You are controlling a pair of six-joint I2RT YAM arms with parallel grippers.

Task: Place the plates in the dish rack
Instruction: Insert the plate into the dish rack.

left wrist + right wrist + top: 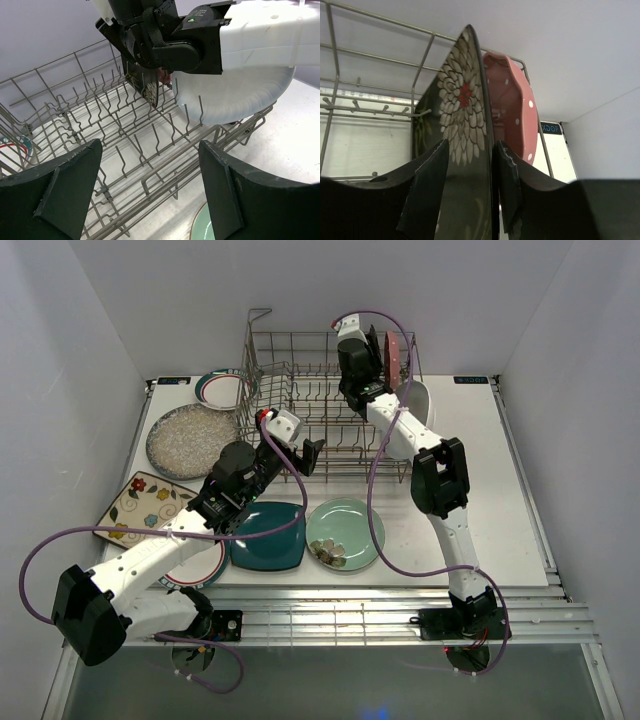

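Letting go of the black floral plate (462, 100), your right hand (470, 150) sits at one o'clock in the dish rack (310, 410); left hand (150, 150) gapes wide.

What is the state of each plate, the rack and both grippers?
dish rack, holds three plates
black floral plate, on edge in rack
pink plate, upright in rack
white plate, upright in rack
mint plate, flat on table
teal plate, flat on table
speckled plate, flat on table
cream plate, lying at table edge
far rimmed plate, flat on table
near rimmed plate, flat on table
left gripper, open
right gripper, opening around black floral plate
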